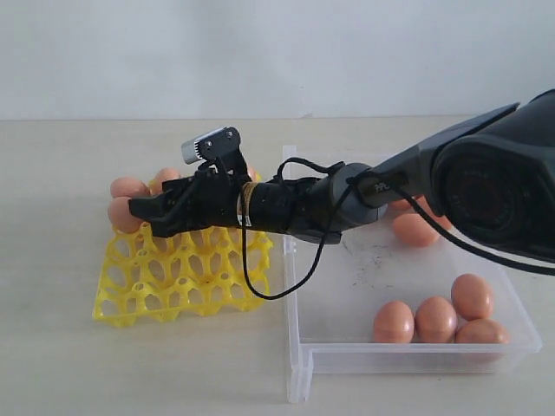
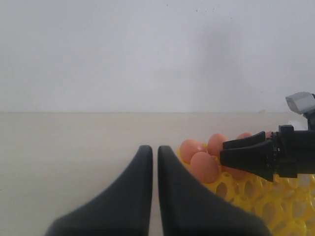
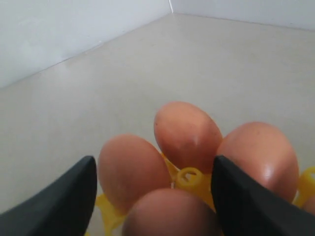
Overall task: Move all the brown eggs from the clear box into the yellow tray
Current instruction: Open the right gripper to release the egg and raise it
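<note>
Egg (image 3: 170, 214) inside right hand (image 3: 153, 169) (unclamped)

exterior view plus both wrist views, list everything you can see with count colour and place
brown eggs in the tray: at least four, orange-brown, far left cups
brown eggs in the box: four orange-brown at the near right corner, at least one more behind the right arm
yellow tray: one, yellow, left of the box
clear box: one, transparent, right of the tray
table: one, beige, under everything
left hand: one, black, shut, beside the tray
right hand: one, black, open, over the tray's eggs
</note>
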### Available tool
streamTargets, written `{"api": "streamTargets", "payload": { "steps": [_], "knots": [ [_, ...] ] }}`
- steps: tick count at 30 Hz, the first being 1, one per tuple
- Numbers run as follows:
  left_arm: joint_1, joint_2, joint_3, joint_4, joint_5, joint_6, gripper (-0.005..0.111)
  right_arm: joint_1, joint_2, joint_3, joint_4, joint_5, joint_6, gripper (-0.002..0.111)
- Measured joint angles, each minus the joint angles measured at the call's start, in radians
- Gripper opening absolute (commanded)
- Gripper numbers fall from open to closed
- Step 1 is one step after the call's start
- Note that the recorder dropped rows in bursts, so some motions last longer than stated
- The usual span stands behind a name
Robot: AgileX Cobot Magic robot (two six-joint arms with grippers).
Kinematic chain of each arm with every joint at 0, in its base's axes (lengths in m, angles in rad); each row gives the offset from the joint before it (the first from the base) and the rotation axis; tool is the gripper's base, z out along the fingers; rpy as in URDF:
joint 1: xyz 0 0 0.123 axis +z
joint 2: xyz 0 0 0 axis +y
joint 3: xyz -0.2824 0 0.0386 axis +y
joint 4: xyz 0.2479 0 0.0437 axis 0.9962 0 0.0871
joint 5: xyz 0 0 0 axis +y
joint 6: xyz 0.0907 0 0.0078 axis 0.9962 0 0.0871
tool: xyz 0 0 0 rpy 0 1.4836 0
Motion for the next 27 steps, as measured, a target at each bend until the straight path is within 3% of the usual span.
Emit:
{"api": "streamTargets", "payload": {
  "steps": [6, 8, 10, 13, 18, 27],
  "knots": [
    [0.000, 0.000, 0.000, 0.000, 0.000, 0.000, 0.004, 0.000, -0.081, 0.000, -0.067, 0.002, 0.044, 0.062],
    [0.000, 0.000, 0.000, 0.000, 0.000, 0.000, 0.004, 0.000, -0.121, 0.000, -0.111, 0.016, 0.074, 0.056],
    [0.000, 0.000, 0.000, 0.000, 0.000, 0.000, 0.004, 0.000, -0.171, 0.000, -0.183, 0.057, 0.130, 0.040],
    [0.000, 0.000, 0.000, 0.000, 0.000, 0.000, 0.004, -0.002, -0.250, 0.000, -0.387, 0.146, 0.279, 0.000],
    [0.000, 0.000, 0.000, 0.000, 0.000, 0.000, 0.004, -0.002, -0.389, 0.002, -0.808, 0.232, 0.650, 0.000],
    [0.000, 0.000, 0.000, 0.000, 0.000, 0.000, 0.004, -0.114, -0.605, 0.131, -0.905, 0.365, 0.897, 0.000]
  ]
}}
